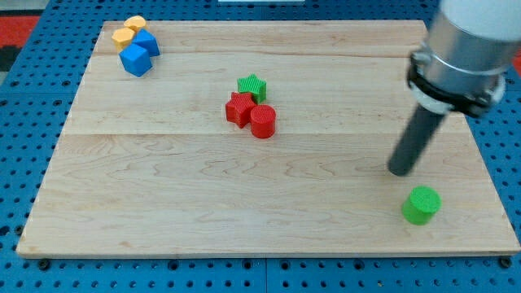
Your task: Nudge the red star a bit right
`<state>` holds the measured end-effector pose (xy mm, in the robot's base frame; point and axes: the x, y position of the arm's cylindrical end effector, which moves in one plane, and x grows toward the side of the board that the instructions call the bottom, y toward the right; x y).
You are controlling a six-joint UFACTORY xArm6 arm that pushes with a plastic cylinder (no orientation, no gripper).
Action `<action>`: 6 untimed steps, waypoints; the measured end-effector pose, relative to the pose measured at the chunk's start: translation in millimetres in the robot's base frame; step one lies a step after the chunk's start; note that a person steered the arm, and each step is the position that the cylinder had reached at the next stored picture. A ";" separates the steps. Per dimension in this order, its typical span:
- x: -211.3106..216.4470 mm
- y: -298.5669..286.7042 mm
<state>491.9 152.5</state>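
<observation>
The red star (239,108) lies near the middle of the wooden board (163,203). A red cylinder (263,122) touches it at its lower right and a green star (252,86) touches it at its upper right. My tip (400,171) rests on the board far to the right of this cluster, just above and left of a green cylinder (422,204). The rod leans up to the right into the arm's grey body.
A blue cube, a blue triangular block and two yellow blocks (124,36) (135,23) sit huddled at the board's top left corner. A blue pegboard (24,122) surrounds the board.
</observation>
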 end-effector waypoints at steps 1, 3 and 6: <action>-17.5 -122.1; -78.6 -284.9; -57.4 -138.6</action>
